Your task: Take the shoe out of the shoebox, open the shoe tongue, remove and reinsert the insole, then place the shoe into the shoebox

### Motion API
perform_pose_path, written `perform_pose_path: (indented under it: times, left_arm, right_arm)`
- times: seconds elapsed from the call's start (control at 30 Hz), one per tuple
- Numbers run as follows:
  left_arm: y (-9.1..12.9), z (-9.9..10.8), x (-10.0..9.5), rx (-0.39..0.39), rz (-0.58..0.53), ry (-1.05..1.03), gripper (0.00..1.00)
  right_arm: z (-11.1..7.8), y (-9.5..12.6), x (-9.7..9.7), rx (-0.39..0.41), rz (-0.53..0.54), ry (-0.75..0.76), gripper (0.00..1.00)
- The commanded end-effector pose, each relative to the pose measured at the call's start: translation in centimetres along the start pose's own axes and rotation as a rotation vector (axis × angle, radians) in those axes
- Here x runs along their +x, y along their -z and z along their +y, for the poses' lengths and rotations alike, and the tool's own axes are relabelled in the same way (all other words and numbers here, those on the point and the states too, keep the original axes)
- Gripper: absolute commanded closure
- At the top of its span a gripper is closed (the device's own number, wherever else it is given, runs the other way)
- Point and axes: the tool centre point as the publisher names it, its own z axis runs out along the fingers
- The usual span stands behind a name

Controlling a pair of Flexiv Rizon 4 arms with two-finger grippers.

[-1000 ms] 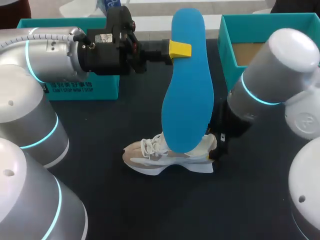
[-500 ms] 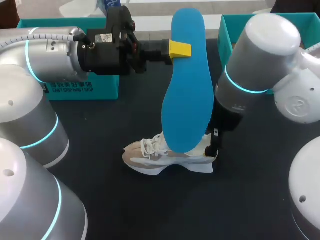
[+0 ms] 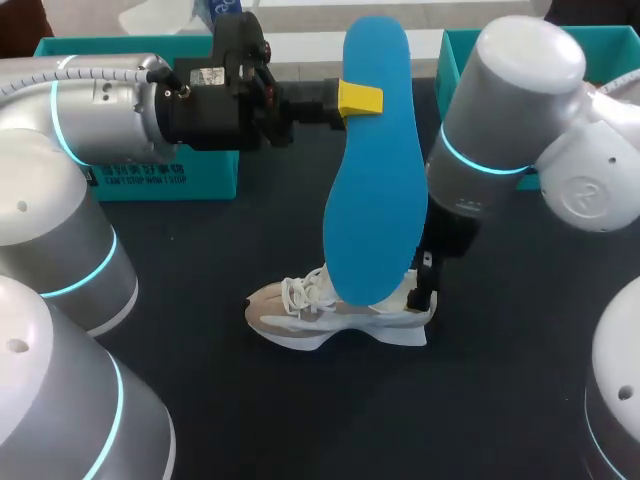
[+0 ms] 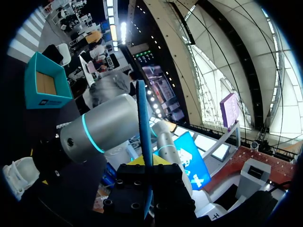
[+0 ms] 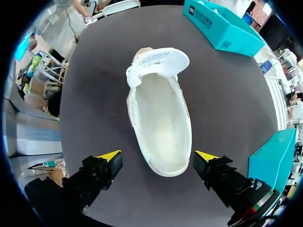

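- Standing on its sole on the dark table (image 3: pixel 200 270), the white shoe (image 3: pixel 335 318) is outside both teal boxes; its tongue (image 5: pixel 158 61) is folded forward towards the toe and its inside is bare.
- The left gripper (image 3: pixel 355 98) is high above the shoe, its 2 fingers clamped on the blue insole (image 3: pixel 375 160) near the upper end.
- The insole hangs upright over the shoe.
- The right gripper (image 5: pixel 158 156) is at the shoe's heel, spread wide, 1 yellow tip on either side, neither touching; it holds nothing.
- The open teal shoebox (image 3: pixel 455 100) stands apart from the shoe on its heel side; the other teal box (image 3: pixel 160 180) is well beyond its toe.
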Motion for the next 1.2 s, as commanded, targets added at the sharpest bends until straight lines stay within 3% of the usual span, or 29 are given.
perform_pose_path:
  times: [0.03,0.37,0.8,0.9,0.97,1.1,1.2]
  left_arm:
    - [-0.3,0.0,-0.1,0.001,-0.001,0.000,1.00]
    - [-0.3,0.0,-0.1,0.001,-0.001,0.000,1.00]
    - [-0.3,0.0,-0.1,0.001,-0.001,0.000,1.00]
    - [-0.3,0.0,-0.1,0.001,-0.001,0.000,1.00]
    - [-0.3,0.0,-0.1,0.001,-0.001,0.000,1.00]
    - [-0.3,0.0,-0.1,0.001,-0.001,0.000,1.00]
    - [-0.3,0.0,-0.1,0.001,-0.001,0.000,1.00]
  right_arm:
    - [1.0,-0.1,-0.4,0.011,-0.005,-0.019,0.00]
    - [4.4,-2.1,-2.9,-0.011,0.013,0.026,0.00]
    - [5.3,-6.4,-4.3,0.033,0.050,0.053,0.00]
    - [5.3,-7.0,-4.5,0.036,0.063,0.054,0.17]
    - [5.3,-7.2,-4.5,0.036,0.067,0.053,0.49]
    - [5.1,-7.5,-4.1,0.050,0.081,0.044,0.67]
    - [4.7,-7.7,-3.8,0.052,0.089,0.034,0.94]
